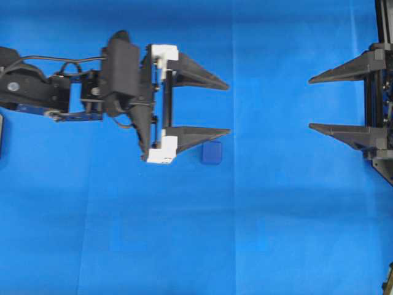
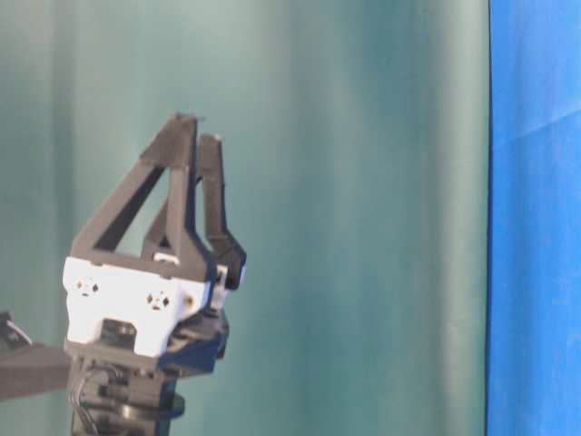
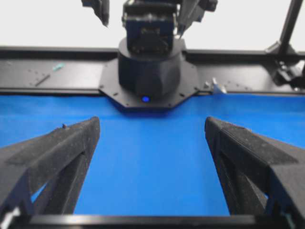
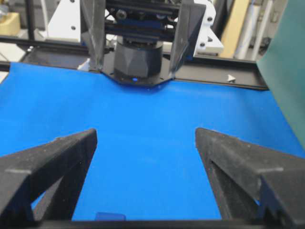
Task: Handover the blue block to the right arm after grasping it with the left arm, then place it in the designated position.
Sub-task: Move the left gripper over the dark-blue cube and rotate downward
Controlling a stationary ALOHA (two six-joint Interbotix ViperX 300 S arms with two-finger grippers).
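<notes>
Where blue cloth [image 1: 184,246] ends, green curtain [image 2: 363,182] hangs.

A wide stretch of bare blue cloth [image 1: 270,184] is being left open between the left gripper [image 1: 228,108] and the right gripper [image 1: 310,103]. The straight line between them is being blocked by nothing; the blue block [image 1: 212,152] is being kept just beside the left gripper's lower finger.

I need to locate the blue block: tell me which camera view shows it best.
The overhead view: the whole blue block lies on the cloth, beside the left gripper. The right wrist view catches only a sliver at its bottom edge; the other two miss it.
</notes>
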